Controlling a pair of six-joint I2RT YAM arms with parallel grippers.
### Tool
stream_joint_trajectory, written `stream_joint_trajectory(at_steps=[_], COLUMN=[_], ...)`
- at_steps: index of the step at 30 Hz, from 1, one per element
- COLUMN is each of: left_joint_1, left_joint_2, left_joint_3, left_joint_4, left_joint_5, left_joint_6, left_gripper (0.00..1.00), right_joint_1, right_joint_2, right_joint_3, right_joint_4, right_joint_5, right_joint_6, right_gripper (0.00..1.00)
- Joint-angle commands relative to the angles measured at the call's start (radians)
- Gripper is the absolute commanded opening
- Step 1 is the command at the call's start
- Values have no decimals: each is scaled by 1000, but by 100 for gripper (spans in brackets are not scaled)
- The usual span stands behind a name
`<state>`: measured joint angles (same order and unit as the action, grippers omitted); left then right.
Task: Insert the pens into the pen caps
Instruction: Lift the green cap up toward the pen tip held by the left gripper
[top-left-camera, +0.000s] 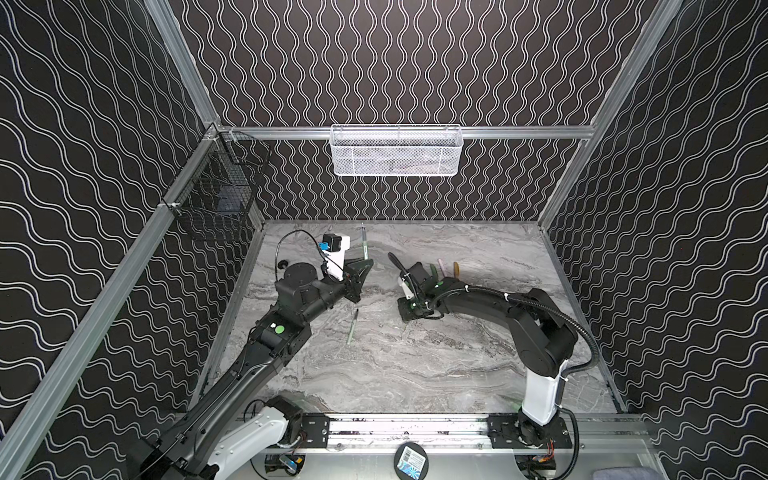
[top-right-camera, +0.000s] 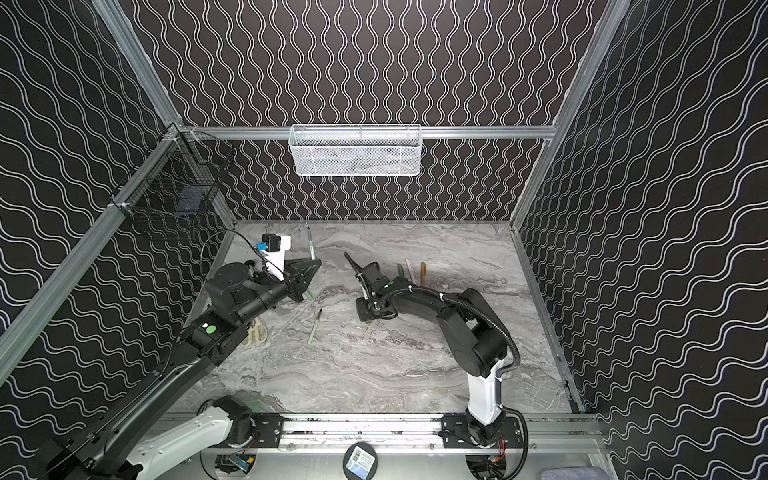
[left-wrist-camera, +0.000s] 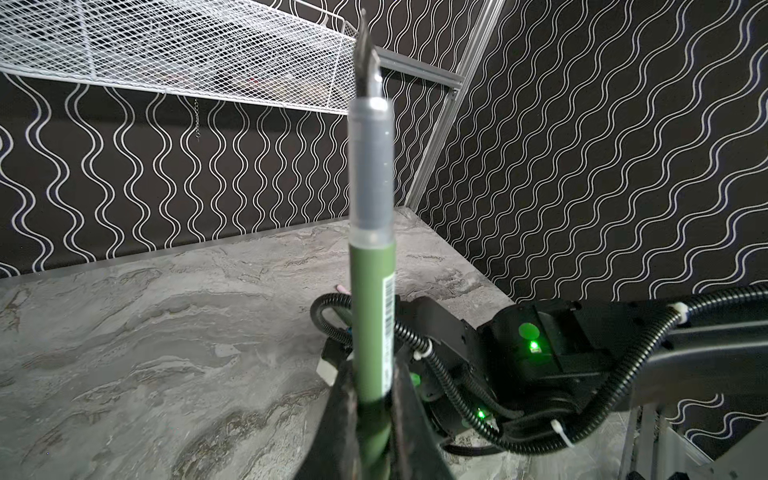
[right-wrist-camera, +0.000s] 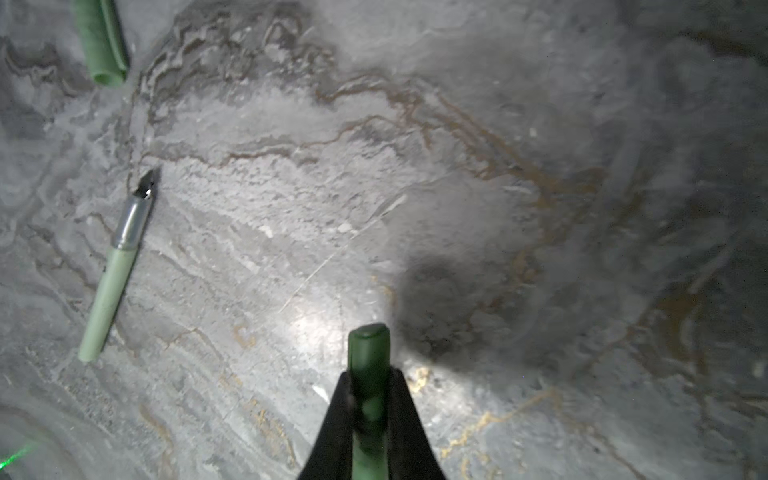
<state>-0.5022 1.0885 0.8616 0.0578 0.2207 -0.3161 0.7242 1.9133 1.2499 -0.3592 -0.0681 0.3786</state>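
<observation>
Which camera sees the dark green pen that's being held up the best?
The left wrist view: the dark green pen fills it, nib and barcode clear, clamped in the left gripper. Both top views show it tiny and upright. The right wrist view misses it.

Grey marble table (top-left-camera: 415, 374); loose pale green pen (top-left-camera: 353, 327), green cap (right-wrist-camera: 102, 41)

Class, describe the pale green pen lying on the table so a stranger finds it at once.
On the grey marble table, look near the middle. The pale green pen lies flat, uncapped. Unlike the darker green pen in the left hand, nothing grips it.
</observation>
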Motion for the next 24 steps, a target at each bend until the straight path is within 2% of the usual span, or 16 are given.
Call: stream_joint_trajectory(at_steps=[1, 7, 15, 24], left_joint_1=[1, 2, 1, -13], left_joint_2=[5, 16, 37, 64], left_joint_3=[5, 5, 5, 10], left_joint_4=[39, 45, 61, 77], left_joint_5=[9, 26, 69, 128], left_joint_6=[-10, -16, -19, -19], left_gripper=[0, 0, 0, 0], right_joint_1=[-15, -22, -22, -21], right_joint_2=[-38, -154, -448, -634], right_joint_3=[-35, -129, -334, -385], right_joint_4=[54, 169, 456, 559], right_joint_5=[-27, 10, 31, 12], right_joint_6=[37, 50, 22, -14], right_gripper=[11, 11, 12, 13])
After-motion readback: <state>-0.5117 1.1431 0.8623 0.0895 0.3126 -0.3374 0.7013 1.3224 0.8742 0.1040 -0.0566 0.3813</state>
